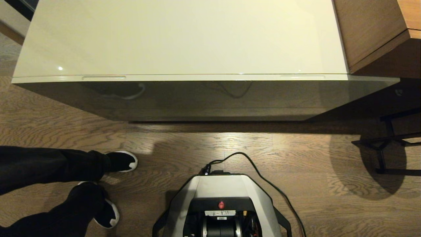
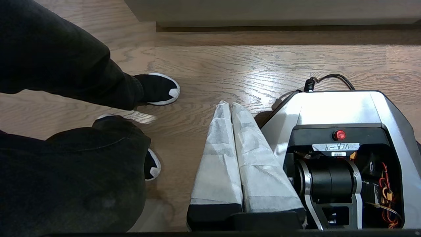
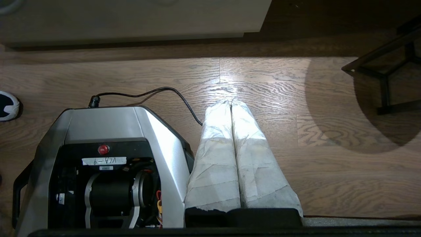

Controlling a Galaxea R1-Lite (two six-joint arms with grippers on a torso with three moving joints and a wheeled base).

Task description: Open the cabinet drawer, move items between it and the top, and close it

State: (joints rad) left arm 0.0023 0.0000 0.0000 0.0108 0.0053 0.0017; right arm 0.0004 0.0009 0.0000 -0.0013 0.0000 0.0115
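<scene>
The cabinet drawer (image 1: 210, 98) sits closed under the top (image 1: 184, 36), its glossy grey-beige front facing us and running the full width of the low cabinet. Two slim oblong slots show along its upper front edge, one near the left end (image 1: 103, 78) and one near the right end (image 1: 302, 77). The top is a glossy cream-white surface, and we see nothing lying on it. A brown wooden furniture piece (image 1: 371, 29) stands against the cabinet's right end. The floor (image 1: 296, 158) is brown wood planking with strong grain and a bright sheen in front of us. A black metal frame (image 1: 388, 144) stands on the floor to the right. On our left a person in dark trousers (image 1: 49, 164) stands in black shoes with white soles (image 1: 123, 161). Our base (image 1: 220, 197) carries a red button and a black cable (image 1: 260, 171) that trails across the floor.

Our left claw (image 2: 230, 107) hangs beside the base with its paper-wrapped fingers pressed together, holding nothing. Our right claw (image 3: 230, 103) hangs on the other side, likewise closed tight and empty. Both point down at the floor, well short of the drawer, which lies ahead of them.
</scene>
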